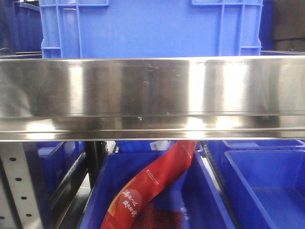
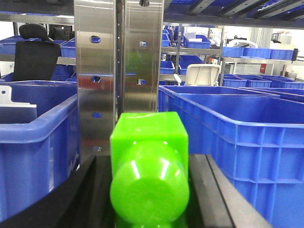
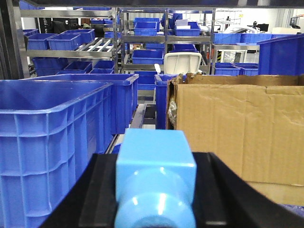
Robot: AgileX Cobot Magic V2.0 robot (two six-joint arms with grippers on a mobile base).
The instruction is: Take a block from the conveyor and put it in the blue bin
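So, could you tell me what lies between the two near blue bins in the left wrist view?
A steel upright, with the green block in front of it, in that view.

green block: 1 | light-blue block: 1 | cardboard box: 1 | red pouch: 1

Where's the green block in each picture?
Exterior front view: not in it.
Left wrist view: the green block fills the bottom middle, very close to the camera.
Right wrist view: not in it; a light blue block sits in that spot instead.
Shared landmark: the white plastic object, far back in both wrist views; the front view lacks it.
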